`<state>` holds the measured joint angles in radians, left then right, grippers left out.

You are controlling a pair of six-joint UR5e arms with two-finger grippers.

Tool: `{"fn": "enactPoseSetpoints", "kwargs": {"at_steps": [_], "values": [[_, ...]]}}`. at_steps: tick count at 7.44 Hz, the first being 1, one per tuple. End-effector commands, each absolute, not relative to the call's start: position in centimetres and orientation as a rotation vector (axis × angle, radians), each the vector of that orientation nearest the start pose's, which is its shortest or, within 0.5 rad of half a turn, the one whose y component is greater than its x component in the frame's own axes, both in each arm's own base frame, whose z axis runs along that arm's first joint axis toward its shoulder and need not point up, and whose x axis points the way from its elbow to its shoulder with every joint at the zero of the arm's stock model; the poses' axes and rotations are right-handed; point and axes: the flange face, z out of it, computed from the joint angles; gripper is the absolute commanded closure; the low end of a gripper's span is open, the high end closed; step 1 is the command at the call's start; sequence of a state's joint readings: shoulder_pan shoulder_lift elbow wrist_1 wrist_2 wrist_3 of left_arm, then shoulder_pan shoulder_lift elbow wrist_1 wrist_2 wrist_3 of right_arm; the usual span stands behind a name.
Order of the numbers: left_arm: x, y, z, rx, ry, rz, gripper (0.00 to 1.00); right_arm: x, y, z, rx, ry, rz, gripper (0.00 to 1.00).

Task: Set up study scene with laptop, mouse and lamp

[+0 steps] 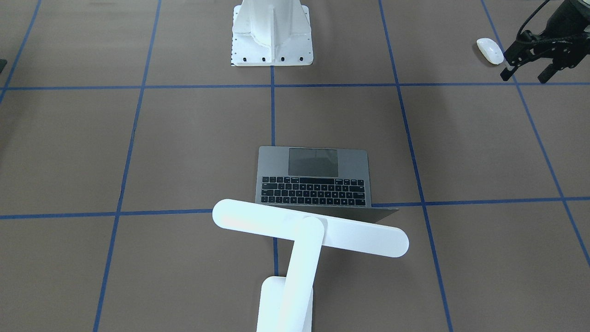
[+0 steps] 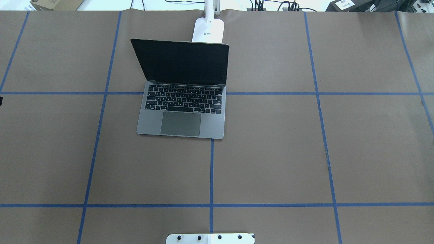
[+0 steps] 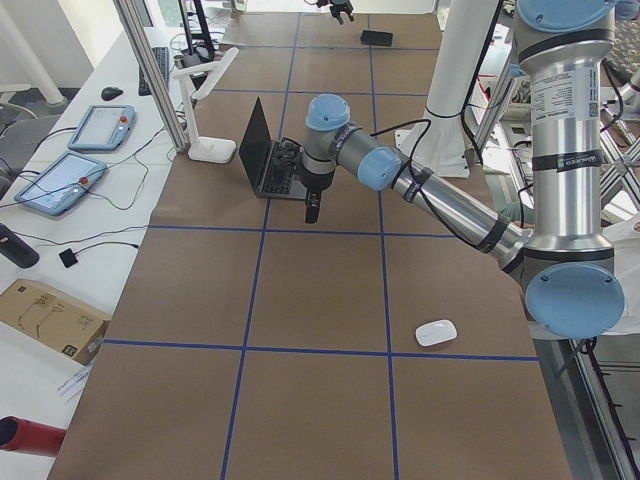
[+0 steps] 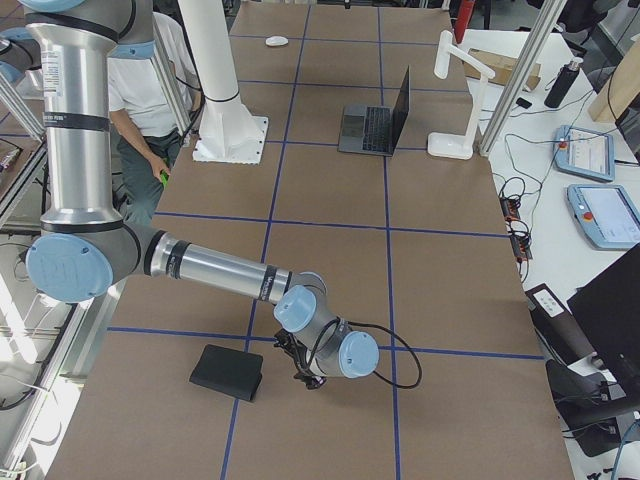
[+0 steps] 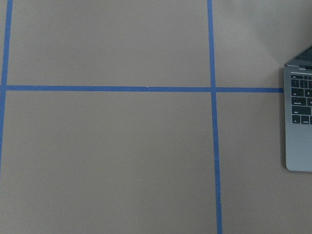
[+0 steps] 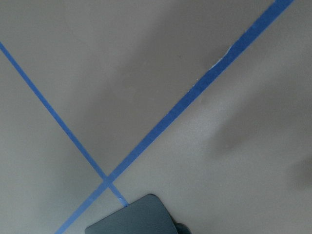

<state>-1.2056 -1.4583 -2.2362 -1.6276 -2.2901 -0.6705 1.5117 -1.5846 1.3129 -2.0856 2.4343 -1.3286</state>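
L grip [image 1: 527, 76]: fingers spread, empty, frame upper right.
Mouse [image 1: 490, 50]: just left of it in frame, apart; long axis upper-left to lower-right.
R grip [image 4: 309, 378]: open, empty.

tabletop [image 2: 271, 152] covered in brown paper [image 2: 373, 152], gridded with blue tape [image 2: 271, 205] | laptop [image 2: 181, 115] set open near the middle | lamp [image 2: 208, 30] based just behind it | mouse [image 1: 489, 50] laid well apart | black mat [image 4: 228, 372] laid at the opposite end | white pedestal [image 1: 272, 46] bolted down
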Motion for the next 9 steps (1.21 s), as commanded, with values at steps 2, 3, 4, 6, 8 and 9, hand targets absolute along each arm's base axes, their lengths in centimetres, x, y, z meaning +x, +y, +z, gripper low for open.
{"fn": "enactPoseSetpoints", "kwargs": {"at_steps": [2,3,4,6,8,9], "values": [[8.2,-40.6,37.5,0.174,0.899,-0.068,0.0,3.6,-36.2,85.1,-0.182,-1.197,-0.887,0.04],[8.3,-40.6,36.9,0.159,0.909,-0.121,0.0,3.6,-35.5,85.0,-0.206,-1.231,-0.889,0.04],[8.3,-40.6,36.7,0.152,0.915,-0.139,0.0,3.6,-34.9,84.9,-0.227,-1.271,-0.887,0.04],[8.3,-40.6,36.7,0.149,0.916,-0.139,0.0,3.1,-34.7,85.0,-0.223,-1.288,-0.874,0.04],[8.4,-40.7,36.8,0.148,0.915,-0.139,0.0,2.0,-35.0,84.9,-0.222,-1.292,-0.904,0.04],[8.4,-40.7,36.8,0.148,0.915,-0.139,0.0,1.6,-35.2,84.9,-0.218,-1.289,-0.925,0.04]]}}
